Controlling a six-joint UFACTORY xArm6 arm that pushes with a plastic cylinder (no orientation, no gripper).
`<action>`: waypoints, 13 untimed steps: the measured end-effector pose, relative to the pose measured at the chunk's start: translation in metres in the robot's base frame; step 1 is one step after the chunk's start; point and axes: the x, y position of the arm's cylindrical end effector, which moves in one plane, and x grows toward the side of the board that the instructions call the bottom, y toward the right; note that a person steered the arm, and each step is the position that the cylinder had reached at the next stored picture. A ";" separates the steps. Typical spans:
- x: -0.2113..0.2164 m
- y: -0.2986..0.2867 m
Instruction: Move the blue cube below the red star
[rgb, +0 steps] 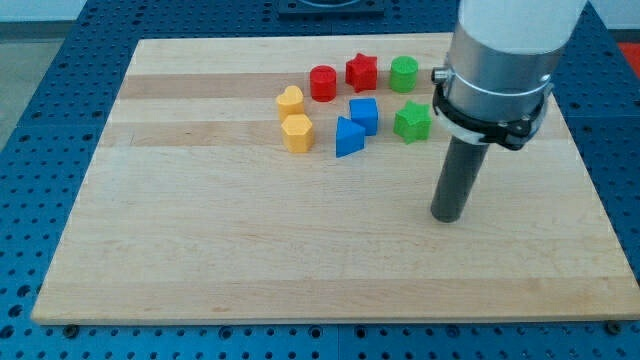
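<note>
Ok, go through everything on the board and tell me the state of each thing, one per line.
My tip: on the board, clear of every block, toward the view's right and bottom of the group.
Blue cube: just below the red star, touching the blue wedge.
Red star: top row, upright.
Blue wedge: beside the cube.
Red cylinder: upright.
Green cylinder: upright.
Green star: alone.
Two yellow blocks: adjacent.

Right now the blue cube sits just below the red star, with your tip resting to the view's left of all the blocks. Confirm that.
One thing is wrong: my tip rests to the view's right of the blocks, not the left. The camera view shows it lower right of the green star. The blue cube does sit just below the red star.
</note>
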 end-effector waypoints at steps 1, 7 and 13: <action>0.000 -0.040; -0.080 -0.118; -0.106 -0.123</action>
